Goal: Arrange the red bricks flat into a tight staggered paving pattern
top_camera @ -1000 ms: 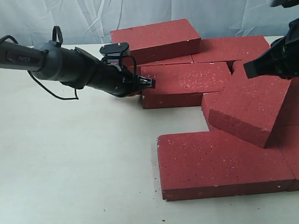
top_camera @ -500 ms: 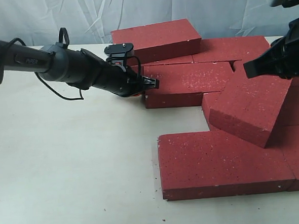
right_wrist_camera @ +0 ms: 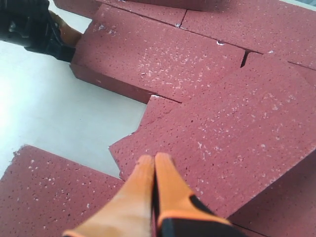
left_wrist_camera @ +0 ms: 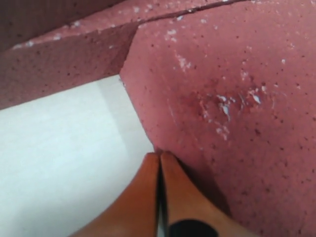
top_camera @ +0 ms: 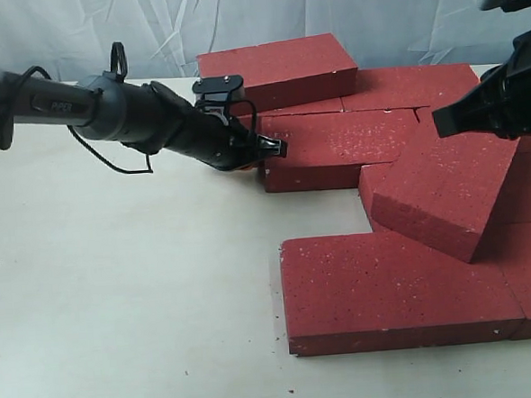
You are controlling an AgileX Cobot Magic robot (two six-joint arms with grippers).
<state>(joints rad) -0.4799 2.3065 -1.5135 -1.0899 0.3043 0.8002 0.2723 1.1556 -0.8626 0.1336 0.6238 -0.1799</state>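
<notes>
Exterior: left gripper (top_camera: pixel 277 148) at the end edge of a flat red brick (top_camera: pixel 343 142), open table (top_camera: pixel 118 289) behind it; left wrist: fingers (left_wrist_camera: pixel 143 197) together, apparently touching that corner; right wrist: right gripper (right_wrist_camera: pixel 154 162) pinched empty well above the tilted brick (right_wrist_camera: pixel 237 143).

You have two end effectors in view: the left end effector (top_camera: pixel 277 148) and the right end effector (top_camera: pixel 446 121). One table (top_camera: pixel 118 289) carries everything. Of bricks (top_camera: pixel 334 145) you can count at least eight: one tilted brick (top_camera: pixel 445 188), one stacked brick (top_camera: pixel 276 70) behind it, the rest flat around it. The view's edge cuts some off, so the total is uncertain.
</notes>
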